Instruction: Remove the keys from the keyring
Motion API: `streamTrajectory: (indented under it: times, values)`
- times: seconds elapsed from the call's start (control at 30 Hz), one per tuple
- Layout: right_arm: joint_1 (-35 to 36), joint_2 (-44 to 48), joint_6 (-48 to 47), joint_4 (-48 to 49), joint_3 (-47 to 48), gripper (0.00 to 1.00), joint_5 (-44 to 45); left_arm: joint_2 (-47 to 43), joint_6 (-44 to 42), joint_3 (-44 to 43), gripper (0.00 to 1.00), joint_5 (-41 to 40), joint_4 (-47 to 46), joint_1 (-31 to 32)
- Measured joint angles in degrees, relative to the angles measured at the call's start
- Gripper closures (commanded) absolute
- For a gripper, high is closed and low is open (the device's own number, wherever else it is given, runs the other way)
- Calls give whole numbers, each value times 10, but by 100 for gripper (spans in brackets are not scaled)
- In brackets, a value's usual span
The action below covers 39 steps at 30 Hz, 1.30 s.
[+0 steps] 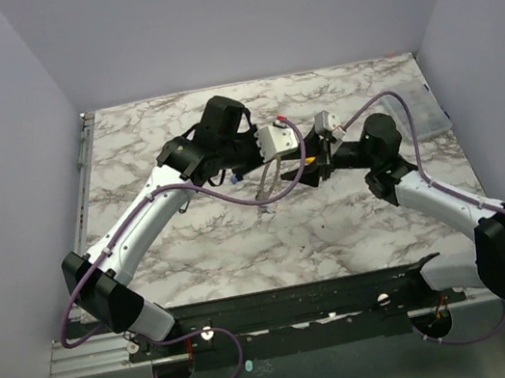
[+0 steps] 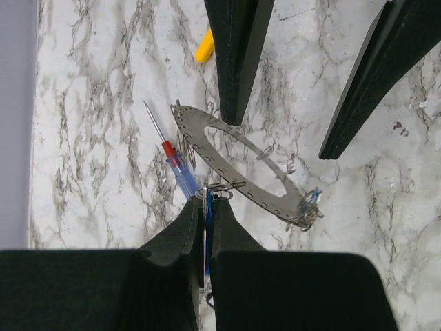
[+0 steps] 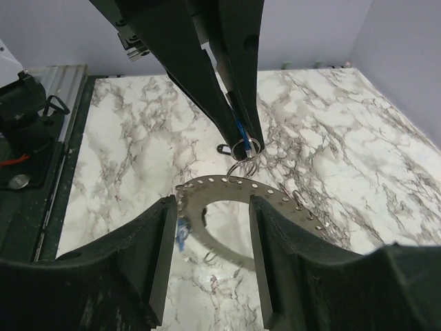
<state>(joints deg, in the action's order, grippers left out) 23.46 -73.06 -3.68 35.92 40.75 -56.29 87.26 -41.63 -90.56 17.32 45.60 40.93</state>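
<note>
The grey perforated flat metal keyring (image 2: pixel 187 124) is found between the two claws over the white marbled table (image 2: pixel 89 138); it is held up clear of the table. A small blue-headed silver key (image 2: pixel 207 210) is pinched tightly in the left claw (image 3: pixel 241 134) and is joined to the ring's rim by a little wire loop (image 3: pixel 244 148). The right claw (image 3: pixel 212 207) is spread wide across the ring, one finger set at its rim; a firm hold cannot be confirmed. A second blue-tagged key (image 2: pixel 310 201) is hung at the opposite end. No freed key is seen, so the task is judged barely begun: the pinched key is to be worked off, then the other.
</note>
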Motion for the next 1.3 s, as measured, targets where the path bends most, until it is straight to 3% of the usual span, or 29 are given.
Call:
streamTrajectory:
  times: [0.33,0.67,0.9,1.3]
  values:
    - [-34,12,-14,-92,26,48,-50,-10,-90,10,100,-2,4,1]
    - [-48,16,-5,-102,26,52,-87,-95,-224,99,100,-13,-26,38]
    - [-48,16,24,-64,19,57,-107,-175,-329,206,100,-47,-95,95]
    - [-48,16,98,48,-24,65,-125,-181,-358,217,100,-65,-164,125]
